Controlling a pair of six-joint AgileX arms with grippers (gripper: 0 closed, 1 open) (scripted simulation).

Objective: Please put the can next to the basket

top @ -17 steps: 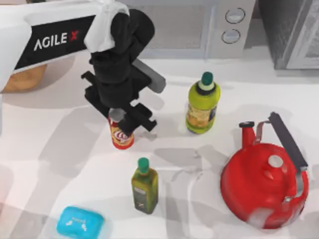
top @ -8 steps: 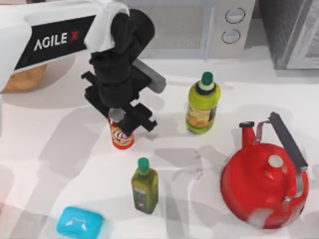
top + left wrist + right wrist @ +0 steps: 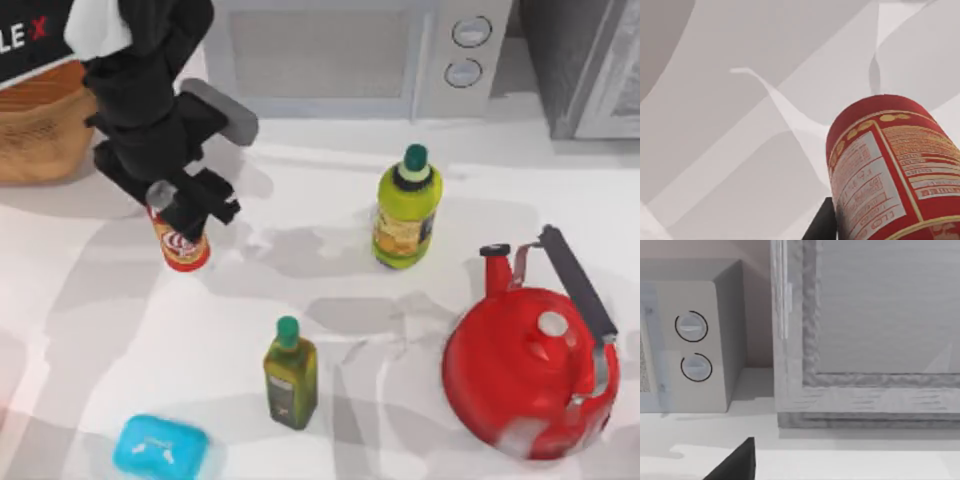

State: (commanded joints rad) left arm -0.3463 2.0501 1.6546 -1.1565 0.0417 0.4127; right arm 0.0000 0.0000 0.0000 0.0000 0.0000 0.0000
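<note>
The left gripper (image 3: 178, 212) pinches the can (image 3: 181, 243) by its upper part, fingers pressed against the sides just under the silver top, at the far left of the table. The can hangs upright below the gripper, its round logo facing the near side. In the left wrist view the can (image 3: 890, 170) appears with bare table surface beyond its base, which suggests it is carried clear of the table rather than resting on it, though the gap cannot be confirmed.

The basket (image 3: 40, 125) sits at the far left edge, partly under the white arm, a little to the left of and beyond the can. The grip high on the can likely keeps the base free to be set down flat; the spot beside the basket looks open for that, and the carry is still under way with the lowering and release to follow.

Farther right stand a yellow-green bottle (image 3: 405, 212), and nearer, a dark olive-oil bottle (image 3: 290, 375). A red kettle (image 3: 530, 375) occupies the near right, a blue soap dish (image 3: 160, 447) the near left. A microwave (image 3: 340, 50) lines the far wall.

The right arm is parked off to the right, its wrist camera facing the microwave's dials (image 3: 692, 347); whether its fingers are spread or together cannot be told.
</note>
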